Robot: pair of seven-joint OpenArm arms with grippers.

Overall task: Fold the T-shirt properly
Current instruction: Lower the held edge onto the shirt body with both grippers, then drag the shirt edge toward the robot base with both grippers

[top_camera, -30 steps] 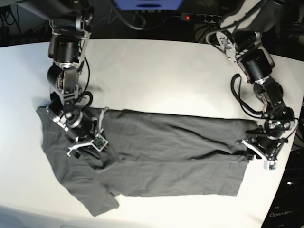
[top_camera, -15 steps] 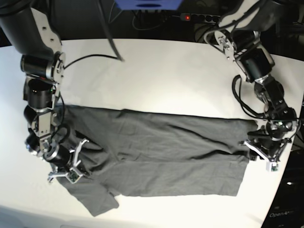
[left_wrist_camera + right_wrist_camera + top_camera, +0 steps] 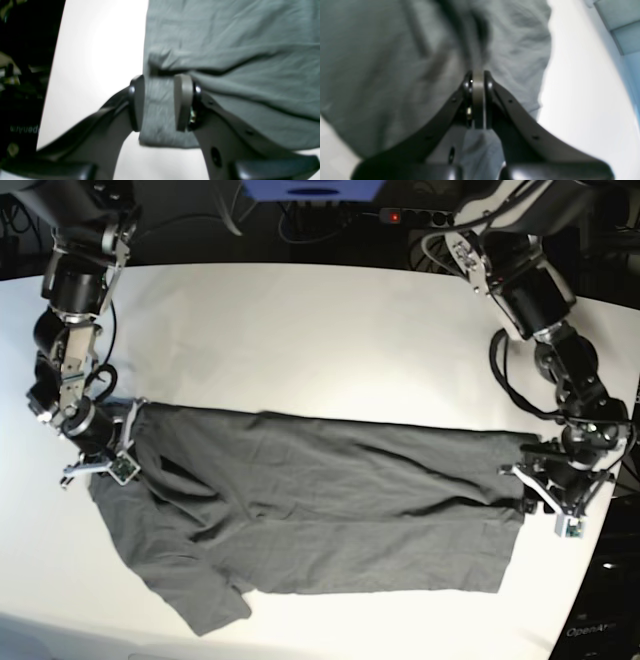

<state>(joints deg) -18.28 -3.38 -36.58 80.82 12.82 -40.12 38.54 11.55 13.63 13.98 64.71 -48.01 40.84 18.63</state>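
The T-shirt lies spread across the near half of the white desk, its long body running left to right, wrinkled, with a sleeve bunched at the near left corner.

The right claw sits at the shirt's far left edge, by the shoulder. In the right wrist view its fingers are pressed together, and grey cloth fills the frame around and behind them; a fold of fabric rises just beyond the tips, though blur hides whether any cloth is actually caught between them.

The left claw is at the shirt's right end, near the desk's right edge. In the left wrist view its two fingers stand apart, one on each side of a strip of the shirt's hem; the cloth lies on the desk below the pads, so the claw does not hold the hem corner. The bare desk shows just left of that edge.
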